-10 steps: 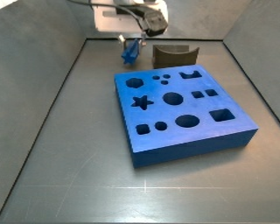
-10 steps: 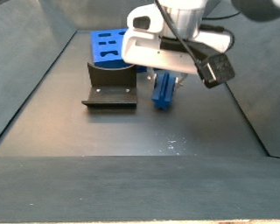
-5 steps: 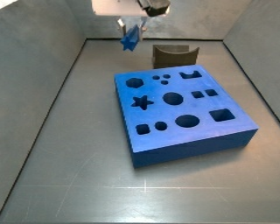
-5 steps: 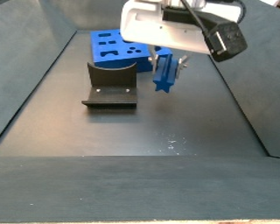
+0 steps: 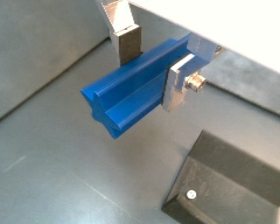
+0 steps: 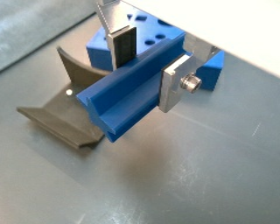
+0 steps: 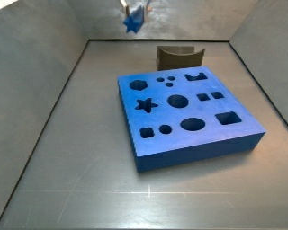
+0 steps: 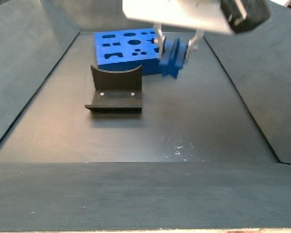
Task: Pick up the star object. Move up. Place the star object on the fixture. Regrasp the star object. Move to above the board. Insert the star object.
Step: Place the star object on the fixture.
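Dark grey flooring (image 7: 75, 153) stretches between sloped grey walls in both side views, with pale seam lines crossing it near the front.

Biggest of the things on it is the board (image 7: 186, 117), a thick blue square slab lying flat, its top cut with a star hole, round holes, square holes and a few other shapes. It also shows at the far end in a side view (image 8: 125, 47), and its corner peeks out behind the hand in a wrist view (image 6: 154, 35).

Near the board's far edge stands the fixture (image 7: 179, 57), a dark block with a curved notch in its top; in a side view (image 8: 113, 87) it appears as an upright bracket on a flat base plate, in front of the board and apart from it. Both wrist views show it on the floor below the hand (image 5: 230, 188) (image 6: 66, 118).

High above the floor hangs the hand (image 5: 154, 54), (image 6: 150, 61), partly cut off by the frame's top edge in both side views (image 7: 137, 9) (image 8: 178, 41). Its two silver plates are closed on the star peg (image 5: 136, 85), pressing it from either side.

That star peg (image 6: 133, 94) (image 7: 134, 20) is a small blue ridged bar, gripped around its middle, held in the air clear of both fixture and board (image 8: 174, 60).
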